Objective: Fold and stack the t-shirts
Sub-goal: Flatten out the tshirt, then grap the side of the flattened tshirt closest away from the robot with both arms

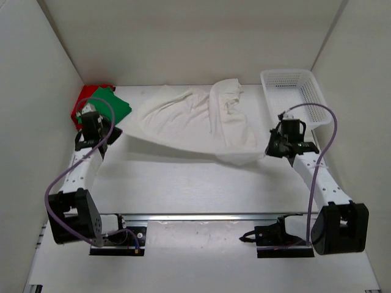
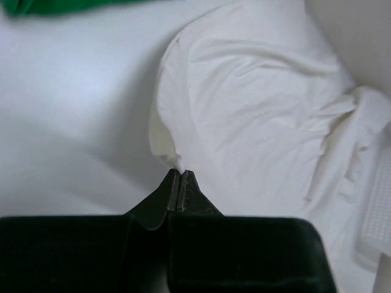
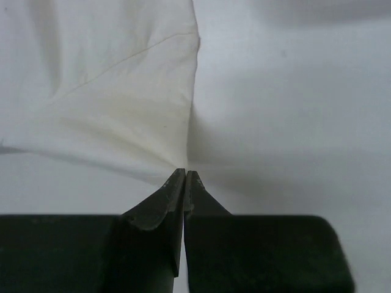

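Note:
The white t-shirt (image 1: 189, 125) hangs stretched between my two grippers above the table, its far part bunched toward the back. My left gripper (image 1: 116, 133) is shut on the shirt's left corner, and in the left wrist view the cloth (image 2: 244, 110) pinches into the closed tips (image 2: 180, 173). My right gripper (image 1: 269, 149) is shut on the right corner, and the white cloth (image 3: 116, 104) runs into the tips (image 3: 185, 173). The green t-shirt (image 1: 113, 105) lies folded at the back left on top of the red t-shirt (image 1: 91, 93); a green edge (image 2: 67, 6) shows in the left wrist view.
A white mesh basket (image 1: 293, 91) stands at the back right, just beyond the right arm; its edge (image 2: 379, 207) shows in the left wrist view. White walls close in the table on three sides. A metal rail (image 1: 201, 217) runs between the arm bases.

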Controlling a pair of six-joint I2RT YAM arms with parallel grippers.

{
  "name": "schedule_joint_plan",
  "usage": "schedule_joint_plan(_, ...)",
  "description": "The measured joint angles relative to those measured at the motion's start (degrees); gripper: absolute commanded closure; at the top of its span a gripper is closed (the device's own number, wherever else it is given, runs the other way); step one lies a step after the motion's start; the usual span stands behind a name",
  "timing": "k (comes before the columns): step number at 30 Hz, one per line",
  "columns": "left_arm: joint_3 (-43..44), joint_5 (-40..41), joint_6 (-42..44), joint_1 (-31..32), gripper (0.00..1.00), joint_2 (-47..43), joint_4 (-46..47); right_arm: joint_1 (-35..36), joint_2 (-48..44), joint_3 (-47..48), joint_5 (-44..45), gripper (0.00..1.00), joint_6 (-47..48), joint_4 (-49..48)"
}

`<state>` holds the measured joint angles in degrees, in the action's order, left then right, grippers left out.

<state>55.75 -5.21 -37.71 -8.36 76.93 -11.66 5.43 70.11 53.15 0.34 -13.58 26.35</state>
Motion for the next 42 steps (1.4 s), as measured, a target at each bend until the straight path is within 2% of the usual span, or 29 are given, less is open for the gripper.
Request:
schedule_joint_plan(5,-13.7,0.8,1.0,-0.2,1.0,-10.6,-2.8,-5.7,-12.5,-10.0,-6.6,1.0,-1.9,7.8)
schedule_joint_plan(10,-17.7,1.6,3.3,1.6,1.0,-17.2,-6.4,-6.9,-24.2,-11.1,-13.1,0.99,-3.4,15.1)
schedule_joint_plan(15,-20.5,1.8,5.4,2.1,1.0,-22.1,-11.1,-1.2,-30.8,-13.1,-14.8,1.0,-7.8,22.1)
schedule_joint_plan(19,-20.8,-0.2,5.1,1.3,1.0,-21.5,-12.4,4.4,-33.8,-13.9,-14.1,1.0,-12.1,26.8)
schedule_joint_plan(22,-20.8,-1.0,4.6,0.9,1.0,-20.7,-12.3,5.7,-33.7,-13.7,-13.4,1.0,-13.2,27.6)
schedule_joint_plan(25,-20.8,-2.1,3.4,-0.1,1.0,-19.1,-10.9,3.5,-29.0,-12.4,-13.8,1.0,-12.0,26.3)
schedule_joint_plan(30,-20.8,-2.5,-0.9,-1.1,1.0,-13.9,-4.8,-4.9,-15.7,-8.3,-17.8,1.0,-8.7,18.7)
schedule_joint_plan(36,-18.4,-2.1,-5.3,-1.0,1.0,-4.4,1.2,-5.1,1.8,3.1,-18.9,1.0,-5.6,11.5)
schedule_joint_plan(42,-13.1,-2.6,-8.6,-1.9,1.0,5.1,5.2,-5.1,15.1,13.2,-19.7,1.0,-4.6,7.6)
